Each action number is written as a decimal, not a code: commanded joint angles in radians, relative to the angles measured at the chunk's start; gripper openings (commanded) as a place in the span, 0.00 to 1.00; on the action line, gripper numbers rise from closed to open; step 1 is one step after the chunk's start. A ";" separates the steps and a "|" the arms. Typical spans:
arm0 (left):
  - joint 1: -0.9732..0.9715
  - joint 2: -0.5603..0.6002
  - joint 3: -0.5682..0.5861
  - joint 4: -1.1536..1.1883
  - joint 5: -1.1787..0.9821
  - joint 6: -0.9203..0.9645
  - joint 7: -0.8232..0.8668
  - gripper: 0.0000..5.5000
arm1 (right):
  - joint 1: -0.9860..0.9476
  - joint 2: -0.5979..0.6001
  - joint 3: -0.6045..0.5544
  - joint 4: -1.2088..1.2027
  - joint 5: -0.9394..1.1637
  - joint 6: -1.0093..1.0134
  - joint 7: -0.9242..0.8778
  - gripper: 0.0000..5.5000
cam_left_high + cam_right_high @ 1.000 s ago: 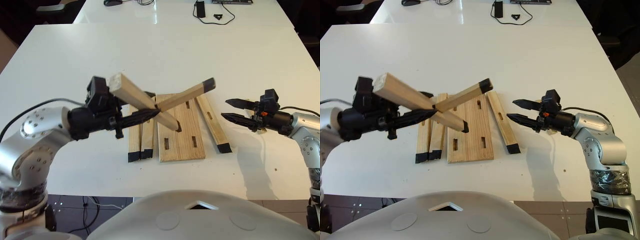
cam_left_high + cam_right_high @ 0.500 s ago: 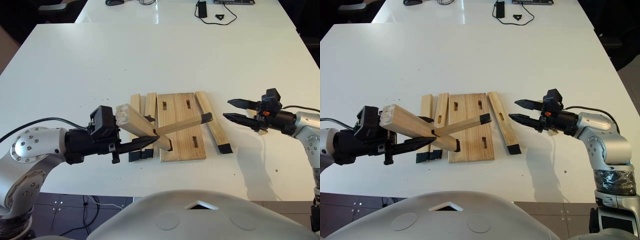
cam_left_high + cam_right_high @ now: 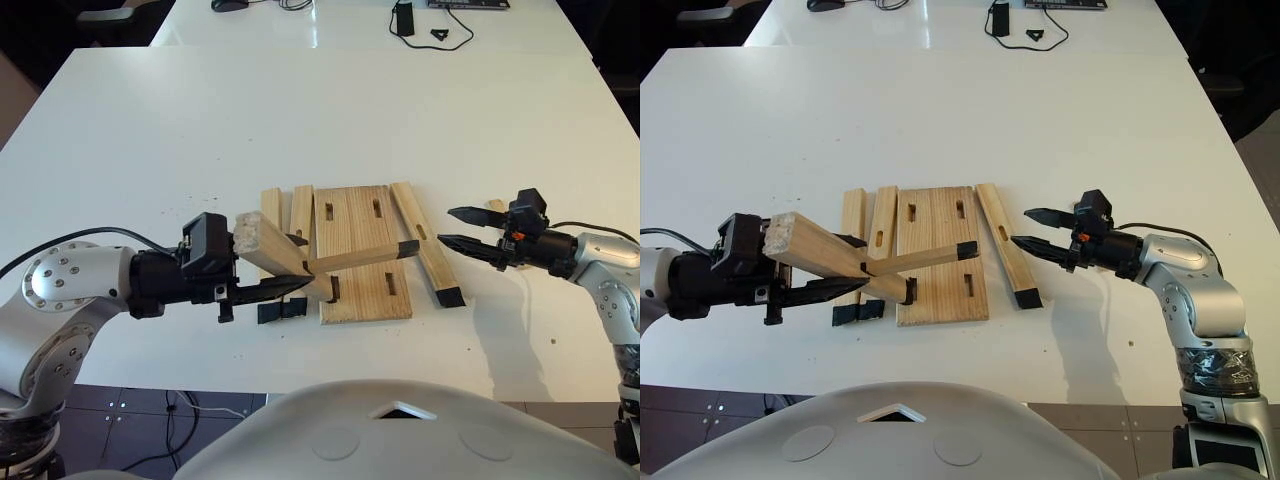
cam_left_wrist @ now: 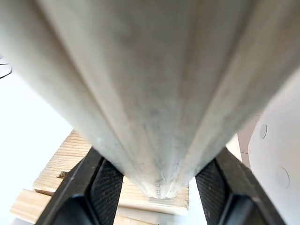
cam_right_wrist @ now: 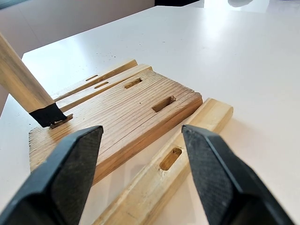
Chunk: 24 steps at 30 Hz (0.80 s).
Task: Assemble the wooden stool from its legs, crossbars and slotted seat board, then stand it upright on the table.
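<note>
Left jaws, eye views: clenched on the thick leg [image 3: 265,245] of a joined pair, well above the bench [image 3: 150,130]; a thinner crossbar [image 3: 360,257] runs from that leg rightward above the seat board [image 3: 352,228]
Leg tip, eye views: the black lower end sits at the near-left slot [image 3: 335,287] and seems to touch the board there
Right jaws, eye views: spread wide and empty, hovering just beside the loose leg [image 3: 428,250] on the board's right, touching nothing
Spare legs, eye views: two spare legs [image 3: 300,205] lie flat along the board's left edge
Left jaws, left wrist view: one on either side of the held leg, pressed against the wood; more pale wood lies beneath
Right jaws, right wrist view: parted, framing the board and the loose leg; a black-tipped end [image 5: 47,115] stands by a far slot, and which bar it belongs to I cannot tell
Step in hand: likely seating the held leg's tip into its slot
Next move: likely lining the tip square to the slot and pressing down, with the right jaws free to steady the board
</note>
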 commanded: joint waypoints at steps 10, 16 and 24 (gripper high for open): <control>-0.059 0.042 -0.182 0.079 0.211 -0.090 -0.028 0.37 | -0.015 0.021 0.018 0.025 -0.038 -0.052 -0.022 0.56; 0.007 0.073 -0.280 0.100 0.353 -0.169 -0.033 0.37 | -0.019 0.034 0.021 0.033 -0.047 -0.060 -0.034 0.56; -0.031 0.067 -0.349 0.203 0.376 -0.202 -0.044 0.37 | -0.015 0.058 0.027 0.031 -0.054 -0.065 -0.050 0.56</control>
